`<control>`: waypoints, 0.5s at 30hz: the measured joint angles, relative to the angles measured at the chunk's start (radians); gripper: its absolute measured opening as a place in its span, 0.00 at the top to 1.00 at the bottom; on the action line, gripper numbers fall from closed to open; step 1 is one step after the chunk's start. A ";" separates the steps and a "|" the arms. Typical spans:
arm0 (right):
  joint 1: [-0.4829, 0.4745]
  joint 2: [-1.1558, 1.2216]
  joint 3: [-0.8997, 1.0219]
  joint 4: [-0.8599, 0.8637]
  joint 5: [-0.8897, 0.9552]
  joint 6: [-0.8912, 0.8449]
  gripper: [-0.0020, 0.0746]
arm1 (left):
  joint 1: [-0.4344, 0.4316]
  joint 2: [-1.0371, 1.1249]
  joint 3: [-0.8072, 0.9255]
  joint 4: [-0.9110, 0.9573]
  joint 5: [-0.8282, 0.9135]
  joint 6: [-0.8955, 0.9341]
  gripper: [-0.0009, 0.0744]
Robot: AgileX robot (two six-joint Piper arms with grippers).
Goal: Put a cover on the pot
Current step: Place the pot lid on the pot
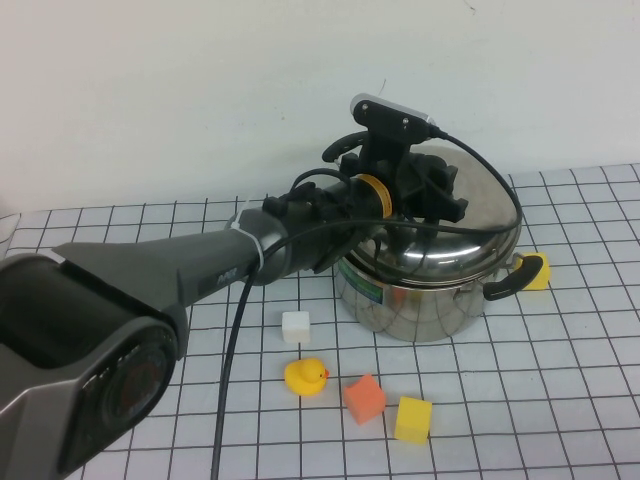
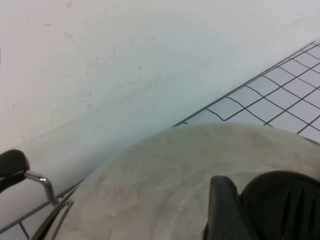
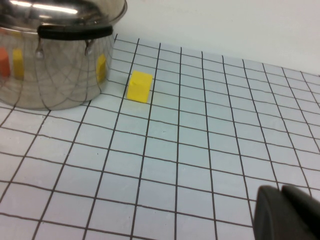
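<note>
Left pincer (image 1: pixel 425 190) sits on lid (image 1: pixel 470 225) over pot (image 1: pixel 420 300), blocking the top. Duck (image 1: pixel 306 376), white block (image 1: pixel 296 327), orange block (image 1: pixel 365 398), yellow block (image 1: pixel 413 419) crowd the near side. Table (image 1: pixel 560 400) right of pot open, one yellow cube (image 3: pixel 139 86) by the handle.

The shiny steel pot (image 1: pixel 415 305) stands upright near the table's far edge, its domed lid (image 1: pixel 470 225) on top.

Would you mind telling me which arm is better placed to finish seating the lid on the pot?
The left. Its pincer is on top of the lid, which sits on the pot. The right pincer hangs well above bare table, away from the yellow block and the lid.
</note>
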 joint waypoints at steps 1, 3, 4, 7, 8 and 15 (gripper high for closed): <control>0.000 0.000 0.000 0.000 0.000 0.000 0.96 | 0.000 0.002 -0.001 0.000 0.000 0.000 0.56; 0.000 0.000 0.000 0.000 0.000 0.000 0.96 | 0.000 0.004 -0.001 0.000 0.000 0.000 0.56; 0.000 0.000 0.000 0.000 0.000 0.000 0.96 | 0.000 0.004 -0.001 0.000 0.000 0.000 0.56; 0.000 0.000 0.000 0.000 0.000 0.000 0.96 | 0.000 0.004 -0.002 0.000 0.000 0.016 0.56; 0.000 0.000 0.000 0.000 0.000 0.000 0.96 | 0.000 0.004 -0.002 0.000 0.003 0.019 0.56; 0.000 0.000 0.000 0.000 0.000 0.000 0.96 | 0.000 0.002 -0.002 0.000 0.012 0.021 0.56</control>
